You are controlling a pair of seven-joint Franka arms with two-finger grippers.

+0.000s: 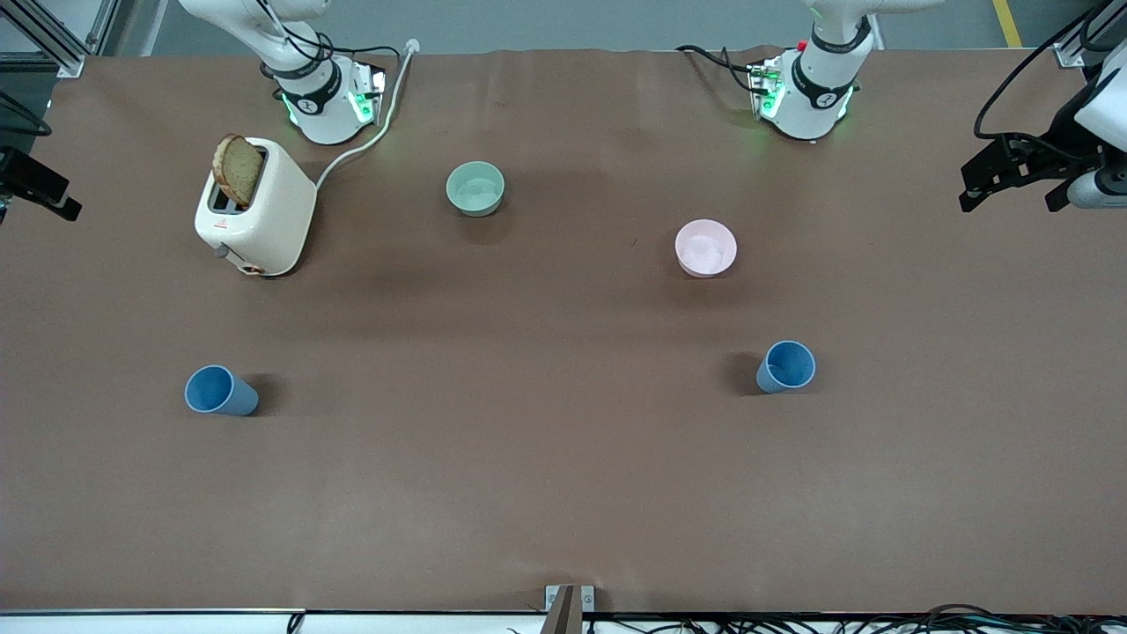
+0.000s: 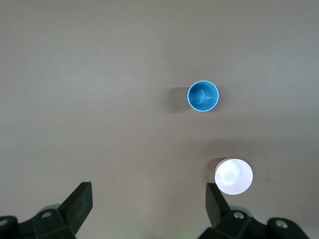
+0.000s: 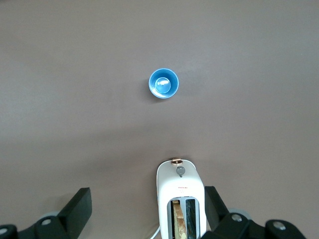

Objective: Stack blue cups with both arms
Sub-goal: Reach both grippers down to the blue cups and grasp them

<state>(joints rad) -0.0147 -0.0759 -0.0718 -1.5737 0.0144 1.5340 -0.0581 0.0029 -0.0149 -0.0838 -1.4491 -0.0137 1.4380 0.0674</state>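
Note:
Two blue cups stand upright and far apart on the brown table. One cup (image 1: 786, 366) is toward the left arm's end, also in the left wrist view (image 2: 203, 96). The other cup (image 1: 220, 391) is toward the right arm's end, also in the right wrist view (image 3: 164, 83). My left gripper (image 2: 148, 191) is open and empty, high over the table beside the pink bowl; it shows at the front view's edge (image 1: 1012, 185). My right gripper (image 3: 148, 195) is open and empty, high over the toaster. Only a dark part of it (image 1: 35, 187) shows in the front view.
A pink bowl (image 1: 705, 247) sits farther from the front camera than the first cup. A pale green bowl (image 1: 475, 188) is mid-table near the bases. A white toaster (image 1: 255, 220) with a bread slice and its cord (image 1: 370, 141) stands farther back than the second cup.

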